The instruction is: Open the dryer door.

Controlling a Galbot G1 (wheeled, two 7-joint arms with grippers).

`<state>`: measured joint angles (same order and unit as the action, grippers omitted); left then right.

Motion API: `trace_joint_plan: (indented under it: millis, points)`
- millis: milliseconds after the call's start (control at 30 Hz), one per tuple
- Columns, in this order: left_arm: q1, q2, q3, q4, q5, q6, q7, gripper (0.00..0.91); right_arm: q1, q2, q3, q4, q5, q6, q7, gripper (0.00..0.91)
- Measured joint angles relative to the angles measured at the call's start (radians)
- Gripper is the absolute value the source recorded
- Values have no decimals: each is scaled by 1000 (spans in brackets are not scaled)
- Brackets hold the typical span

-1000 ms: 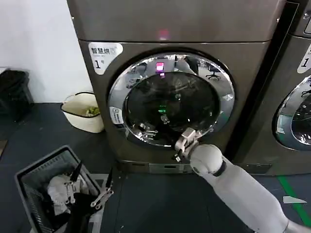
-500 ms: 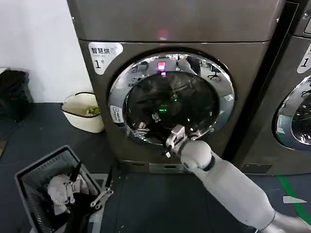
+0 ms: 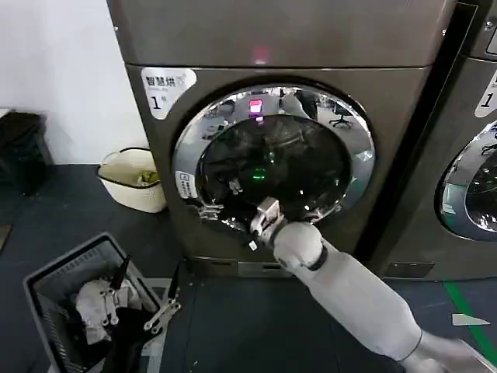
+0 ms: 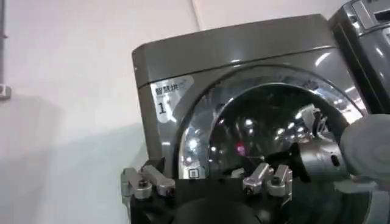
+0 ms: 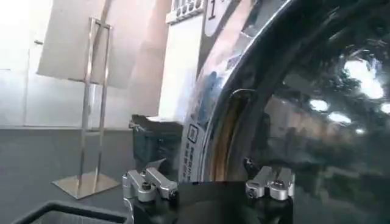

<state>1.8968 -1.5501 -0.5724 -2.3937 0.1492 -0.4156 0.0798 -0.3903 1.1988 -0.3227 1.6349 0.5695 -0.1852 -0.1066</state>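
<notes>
Dryer door (image 3: pixel 273 159), shut in the front of its bronze-grey machine (image 3: pixel 272 39), has been swept leftward along its lower chrome rim by the right hand (image 3: pixel 262 220), fingers spread empty, suggesting the latch edge is being sought, while the left hand (image 3: pixel 151 307), open, is parked over the laundry basket (image 3: pixel 46 291).

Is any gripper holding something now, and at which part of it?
Nothing is held. The right gripper is open against the lower chrome ring of the dryer door; the left gripper is open above the basket.
</notes>
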Motion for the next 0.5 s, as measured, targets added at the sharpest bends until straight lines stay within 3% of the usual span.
trace_joint_plan:
  millis: [500]
  points:
    - [5,-6,1,-5,12,0,0,907,21,75,-20,-45,-7,0,-7,907]
